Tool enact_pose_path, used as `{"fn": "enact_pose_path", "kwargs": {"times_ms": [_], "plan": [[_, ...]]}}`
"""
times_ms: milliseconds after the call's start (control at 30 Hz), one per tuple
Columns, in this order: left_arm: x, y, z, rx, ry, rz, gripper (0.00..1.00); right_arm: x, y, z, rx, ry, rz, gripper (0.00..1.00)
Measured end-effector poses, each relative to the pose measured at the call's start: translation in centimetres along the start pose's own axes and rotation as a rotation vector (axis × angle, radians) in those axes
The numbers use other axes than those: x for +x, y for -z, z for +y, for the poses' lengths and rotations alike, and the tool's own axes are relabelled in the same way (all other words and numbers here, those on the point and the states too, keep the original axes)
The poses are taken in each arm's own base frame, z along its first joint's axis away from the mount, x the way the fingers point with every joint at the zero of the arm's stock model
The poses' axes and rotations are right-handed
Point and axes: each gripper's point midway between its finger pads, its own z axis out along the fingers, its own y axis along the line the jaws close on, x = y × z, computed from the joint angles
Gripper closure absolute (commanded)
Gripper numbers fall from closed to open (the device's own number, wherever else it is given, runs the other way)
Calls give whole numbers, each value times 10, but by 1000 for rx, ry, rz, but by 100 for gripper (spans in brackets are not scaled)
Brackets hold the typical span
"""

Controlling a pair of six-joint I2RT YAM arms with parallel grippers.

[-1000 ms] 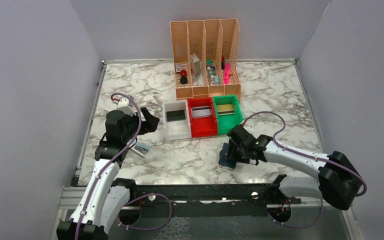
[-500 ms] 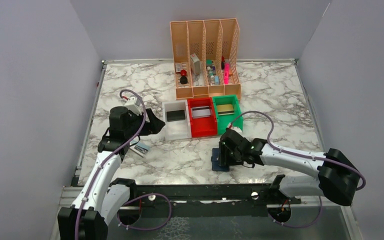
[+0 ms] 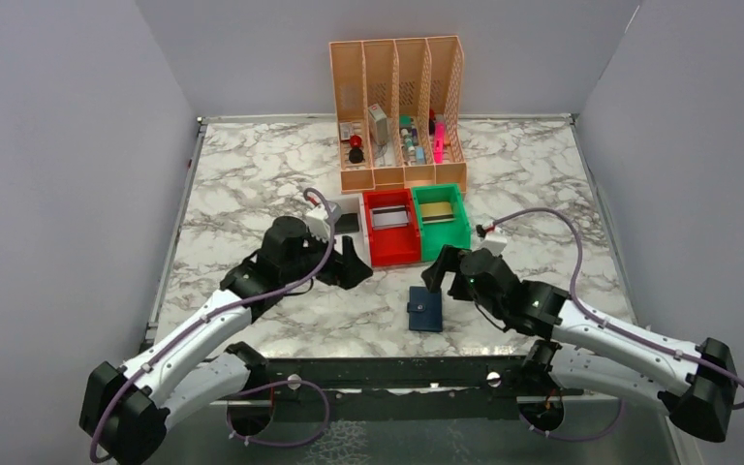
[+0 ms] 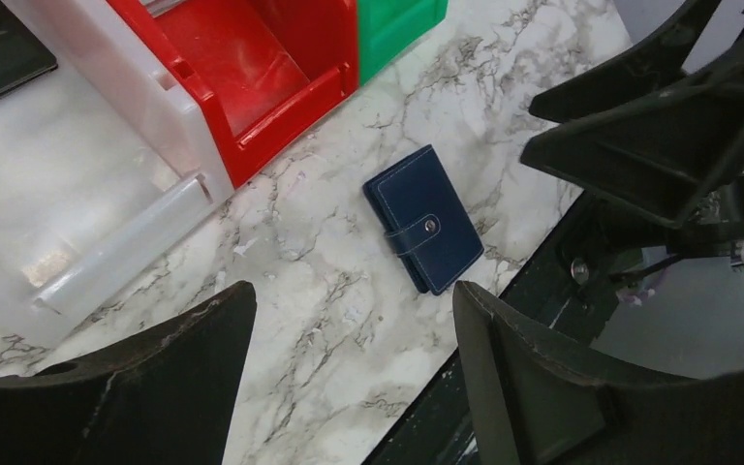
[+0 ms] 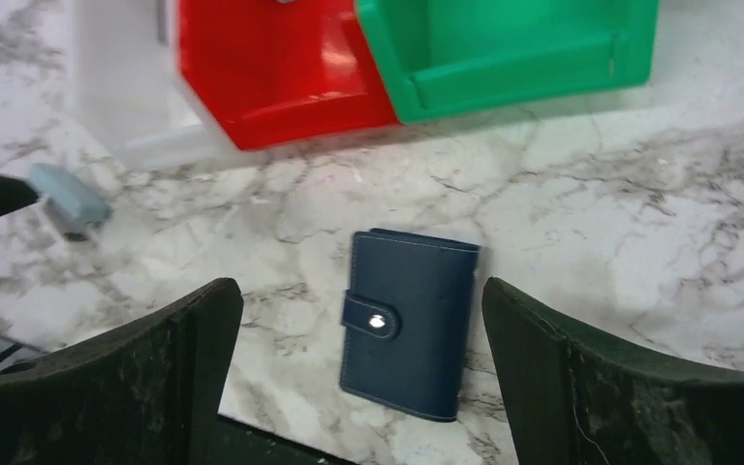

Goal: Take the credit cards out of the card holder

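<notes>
The card holder (image 3: 425,309) lies shut by the near edge of the worktop (image 3: 252,174). My left gripper (image 3: 354,269) and right gripper (image 3: 443,274) both gape wide, empty.

**Right gripper lets go of card holder as left arm swings in**

The right gripper (image 5: 358,287), clamped down on the card holder (image 3: 425,309) a second ago, has lifted back with its jaws spread wide. The holder now lies closed and free on the marble table (image 3: 252,165), slightly left of its earlier spot. The left gripper (image 3: 352,263) has crossed from the table's left side to just beside the red bin (image 3: 392,255).
</notes>
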Motion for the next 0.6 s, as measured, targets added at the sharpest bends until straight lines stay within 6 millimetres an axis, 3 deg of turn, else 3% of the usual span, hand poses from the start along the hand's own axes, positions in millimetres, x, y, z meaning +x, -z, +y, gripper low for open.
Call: {"fn": "enact_pose_path", "kwargs": {"times_ms": [167,267,433,600], "plan": [[31,-29,-13,-34,-27,94,23,35,-23,-39,190,-51,60,12],[62,-51,-21,-79,-65,188,24,55,-27,-58,245,-78,90,24],[100,-79,-28,-147,-114,265,26,85,-25,-87,269,-122,118,31],[106,-106,-33,-181,-122,259,29,74,-22,-79,177,-196,63,32]]}}
